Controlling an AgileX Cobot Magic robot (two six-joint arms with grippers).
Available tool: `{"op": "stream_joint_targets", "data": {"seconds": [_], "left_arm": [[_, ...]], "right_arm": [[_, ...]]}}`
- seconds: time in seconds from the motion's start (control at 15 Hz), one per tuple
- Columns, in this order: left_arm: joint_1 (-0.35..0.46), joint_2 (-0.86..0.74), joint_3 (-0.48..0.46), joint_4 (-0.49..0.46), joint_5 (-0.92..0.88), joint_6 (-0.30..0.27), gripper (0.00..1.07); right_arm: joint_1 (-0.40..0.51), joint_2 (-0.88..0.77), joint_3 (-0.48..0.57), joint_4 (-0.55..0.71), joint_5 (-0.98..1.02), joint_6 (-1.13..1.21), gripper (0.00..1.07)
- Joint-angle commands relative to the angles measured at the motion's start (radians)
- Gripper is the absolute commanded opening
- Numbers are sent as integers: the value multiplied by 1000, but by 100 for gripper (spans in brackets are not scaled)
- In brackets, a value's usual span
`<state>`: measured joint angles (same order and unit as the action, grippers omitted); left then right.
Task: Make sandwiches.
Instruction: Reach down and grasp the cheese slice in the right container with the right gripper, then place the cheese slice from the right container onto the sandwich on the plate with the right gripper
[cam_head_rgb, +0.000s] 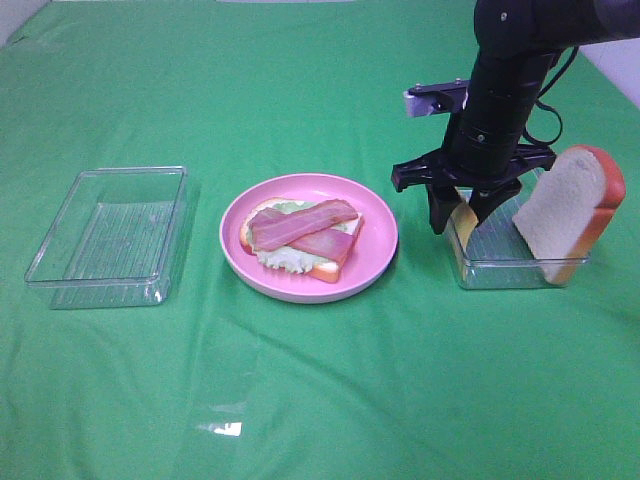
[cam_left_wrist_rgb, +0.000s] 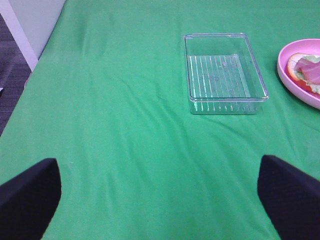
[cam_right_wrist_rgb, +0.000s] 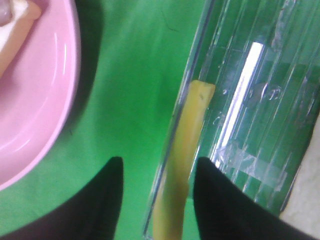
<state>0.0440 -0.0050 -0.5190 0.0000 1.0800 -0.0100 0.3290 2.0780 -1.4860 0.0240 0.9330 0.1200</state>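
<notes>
An open sandwich lies on the round pink plate (cam_head_rgb: 378, 245): a white bread slice (cam_head_rgb: 333, 268), pale green lettuce (cam_head_rgb: 283, 258) and two reddish-pink bacon strips (cam_head_rgb: 300, 224) on top. A yellow cheese slice (cam_right_wrist_rgb: 186, 145) stands on edge against the inner wall of the right clear tray (cam_head_rgb: 500, 272). A second bread slice (cam_head_rgb: 565, 210) leans on that tray's far right side. My right gripper (cam_head_rgb: 458, 216) is half open, closing, and points down, its fingers (cam_right_wrist_rgb: 102, 200) either side of the cheese and the tray wall. My left gripper (cam_left_wrist_rgb: 160, 200) is open and empty above bare cloth.
An empty clear tray (cam_head_rgb: 110, 235) stands left of the plate; it also shows in the left wrist view (cam_left_wrist_rgb: 225, 72). A green cloth covers the table. The plate's rim (cam_right_wrist_rgb: 45, 100) lies close beside the right tray.
</notes>
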Motion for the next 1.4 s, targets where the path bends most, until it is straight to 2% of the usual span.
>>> {"op": "stream_joint_targets", "data": {"seconds": [0.07, 0.47, 1.0, 1.4], "left_arm": [[1, -15, 1, 0, -7, 1, 101], [1, -15, 1, 0, -7, 1, 101], [1, -15, 1, 0, -7, 1, 101], [1, -15, 1, 0, -7, 1, 101]], "right_arm": [[-4, 5, 5, -24, -5, 38, 19], [-4, 5, 5, -31, -12, 31, 0], [-4, -53, 0, -46, 19, 0, 0], [-1, -164, -164, -78, 220, 0, 0]]}}
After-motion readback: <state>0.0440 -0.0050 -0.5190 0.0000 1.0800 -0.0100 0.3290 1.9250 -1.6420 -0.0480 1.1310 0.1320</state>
